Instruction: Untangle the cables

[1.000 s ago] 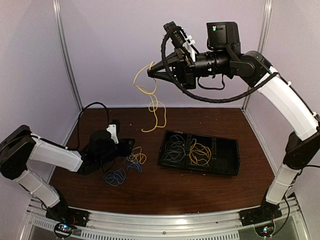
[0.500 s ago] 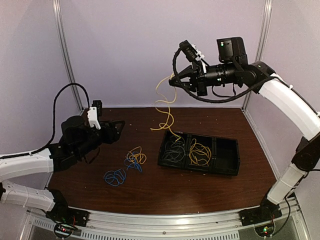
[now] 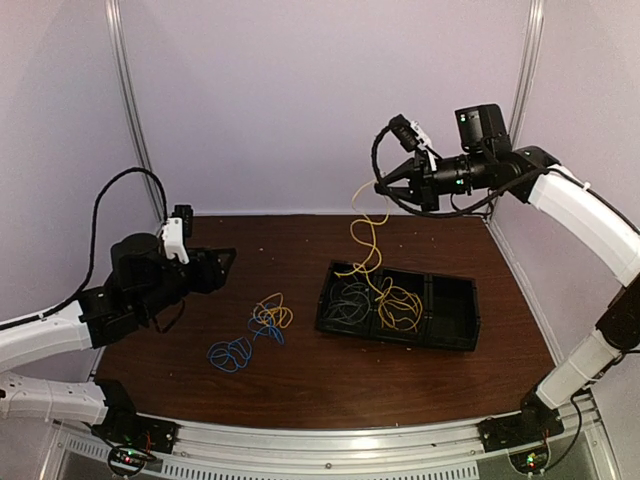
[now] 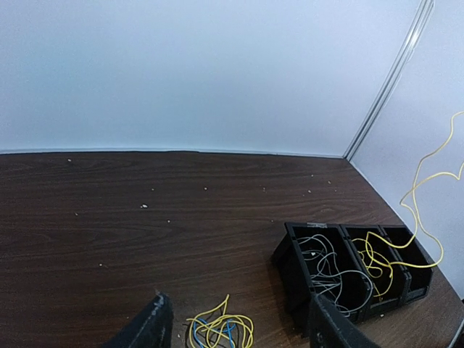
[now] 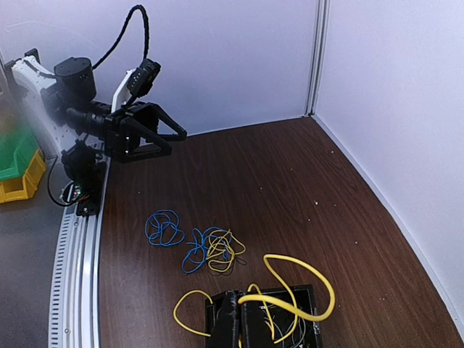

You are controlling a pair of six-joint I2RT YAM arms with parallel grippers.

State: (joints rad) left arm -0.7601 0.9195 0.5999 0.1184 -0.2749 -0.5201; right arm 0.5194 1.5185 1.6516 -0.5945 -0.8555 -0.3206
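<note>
My right gripper (image 3: 381,186) hangs high over the table's back right, shut on a yellow cable (image 3: 366,236). This cable dangles down into the black tray (image 3: 395,338). In the right wrist view the same cable (image 5: 319,290) loops out from my shut fingers (image 5: 233,322). Grey cables (image 3: 350,297) lie in the tray's left compartment and yellow ones (image 3: 400,308) in the middle one. A yellow and blue tangle (image 3: 270,318) and a blue bundle (image 3: 230,352) lie on the table. My left gripper (image 3: 225,262) is open and empty, raised to the left of the tangle (image 4: 220,330).
The tray's right compartment (image 3: 452,305) holds nothing. White walls and metal posts (image 3: 135,110) close in the back and both sides. Green and yellow bins (image 5: 18,159) stand beyond the table's edge in the right wrist view.
The right arm swung right and lower with the yellow cable, whose lower end now reaches the tray. The left gripper opened, rose and drew back left from the tangle.
</note>
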